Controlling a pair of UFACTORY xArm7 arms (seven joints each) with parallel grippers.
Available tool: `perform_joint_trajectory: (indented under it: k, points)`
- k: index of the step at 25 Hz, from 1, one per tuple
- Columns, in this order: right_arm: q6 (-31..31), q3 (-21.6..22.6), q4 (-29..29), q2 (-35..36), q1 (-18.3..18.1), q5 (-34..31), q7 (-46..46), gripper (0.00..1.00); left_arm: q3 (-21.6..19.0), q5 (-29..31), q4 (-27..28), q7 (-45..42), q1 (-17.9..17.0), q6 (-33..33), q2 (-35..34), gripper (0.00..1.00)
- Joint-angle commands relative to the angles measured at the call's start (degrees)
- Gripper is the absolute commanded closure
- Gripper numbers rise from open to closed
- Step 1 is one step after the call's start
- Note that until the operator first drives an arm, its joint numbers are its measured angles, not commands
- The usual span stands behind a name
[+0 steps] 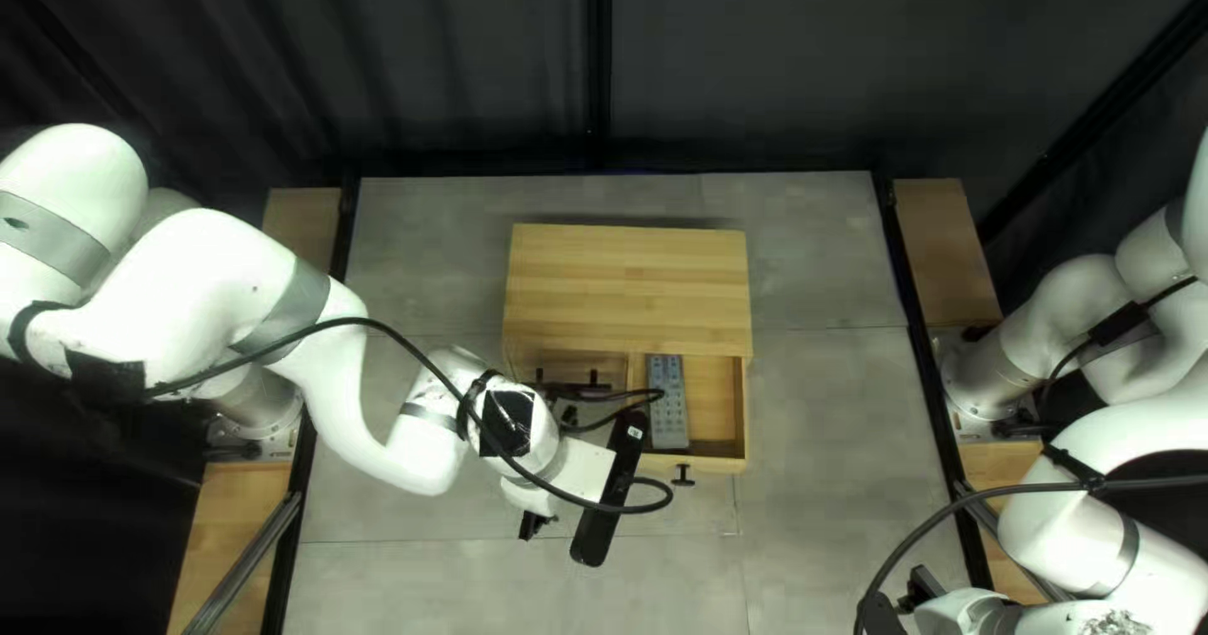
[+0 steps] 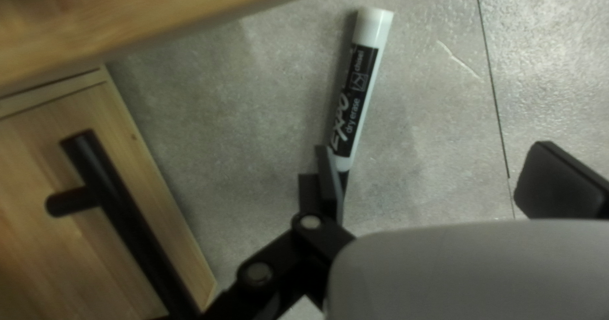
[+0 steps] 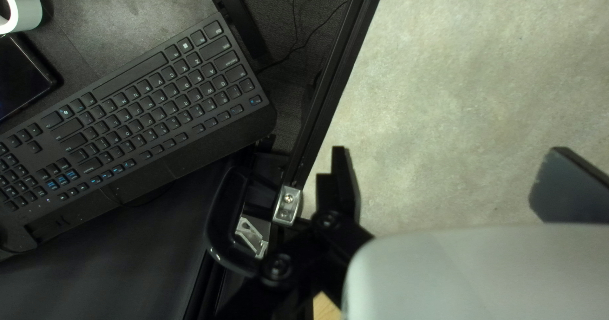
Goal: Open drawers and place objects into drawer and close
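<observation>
One drawer (image 1: pixel 715 464) open, top left view; remote (image 1: pixel 668 402) inside.

Left wrist view: left pincer (image 2: pixel 438 171) wide, marker (image 2: pixel 360 85) flat on worktop (image 2: pixel 254 117), near end partly hidden, perhaps touching a finger. Should prove light, stiff, smooth, prone to rolling; take mid-barrel.

Right wrist view: right pincer (image 3: pixel 451 174) wide, nothing held.

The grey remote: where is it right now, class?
In the top left view, the grey remote lies inside the open drawer of the wooden cabinet, just right of the divider.
</observation>
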Motion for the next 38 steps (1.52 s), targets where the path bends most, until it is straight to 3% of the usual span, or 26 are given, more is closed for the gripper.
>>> perform_joint_trajectory:
  k: [1, 19, 36, 38]
  points:
    - [0.00, 0.00, 0.00, 0.00, 0.00, 0.00, 0.00, 0.00, 0.40, 0.15, -1.42, 0.23, 0.40, -1.11, -0.56, 0.00]
    - [0.00, 0.00, 0.00, 0.00, 0.00, 0.00, 0.00, 0.00, 1.55, 1.31, -4.96, -0.38, 1.00, -9.00, 2.27, 0.00]
    - [0.00, 0.00, 0.00, 0.00, 0.00, 0.00, 0.00, 0.00, 1.53, 0.93, -6.61, 1.41, 1.83, -9.20, 1.44, 0.28]
    - [0.00, 0.00, 0.00, 0.00, 0.00, 0.00, 0.00, 0.00, 1.61, 1.20, -6.63, 1.23, 1.74, -9.05, 1.36, 0.35]
